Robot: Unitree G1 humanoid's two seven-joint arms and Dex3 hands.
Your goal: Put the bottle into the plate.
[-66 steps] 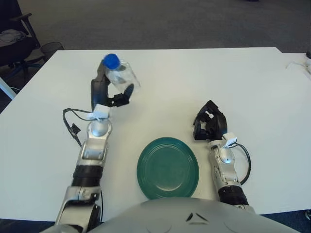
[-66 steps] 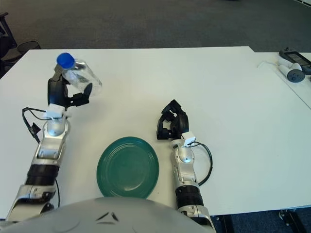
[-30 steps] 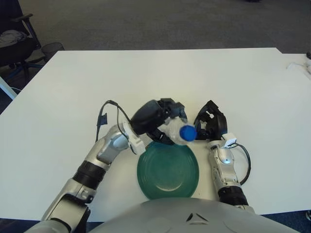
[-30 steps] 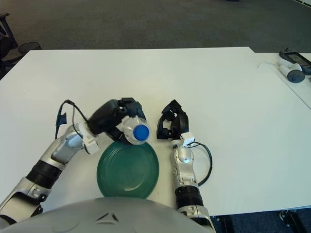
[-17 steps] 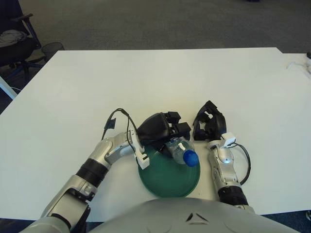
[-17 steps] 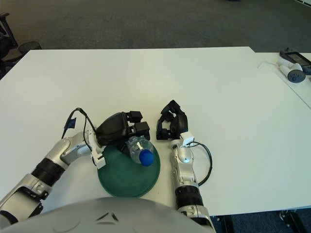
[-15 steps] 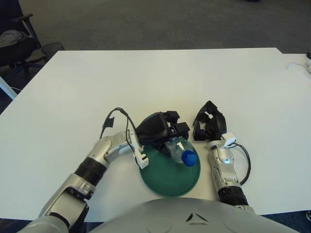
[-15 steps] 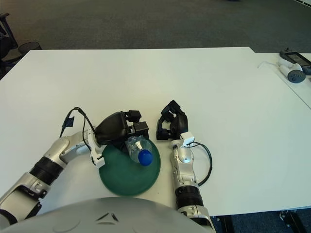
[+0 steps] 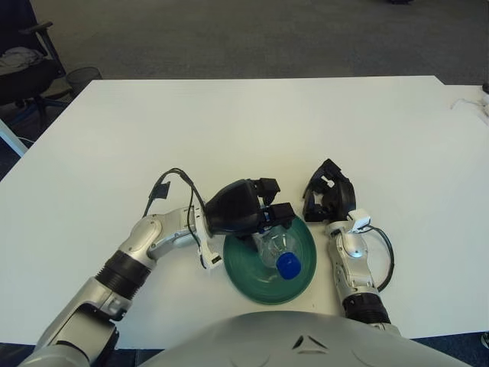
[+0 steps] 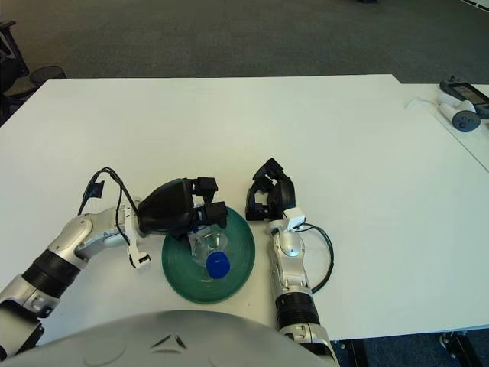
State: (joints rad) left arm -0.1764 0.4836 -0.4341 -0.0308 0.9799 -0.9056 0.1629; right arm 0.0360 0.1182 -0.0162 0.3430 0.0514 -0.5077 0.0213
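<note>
The clear plastic bottle [image 9: 273, 248] with a blue cap [image 9: 288, 265] sits inside the green plate [image 9: 302, 274], cap end toward me. My left hand [image 9: 263, 208] hovers over the plate's far left rim. Its fingers [image 9: 281, 213] are closed around the bottle's far end. The bottle's base is partly hidden under the hand. My right hand [image 9: 327, 196] shows beside the plate's right edge, fingers curled, holding nothing.
The plate lies close to the near edge of the white table [image 9: 252, 122]. A loose black cable [image 9: 162, 189] loops off my left forearm. Small grey devices [image 10: 461, 115] lie on an adjoining table at the far right.
My left hand carried the bottle from the far left down into the plate. In the last half second the fingers stayed closed around the bottle in the plate.
</note>
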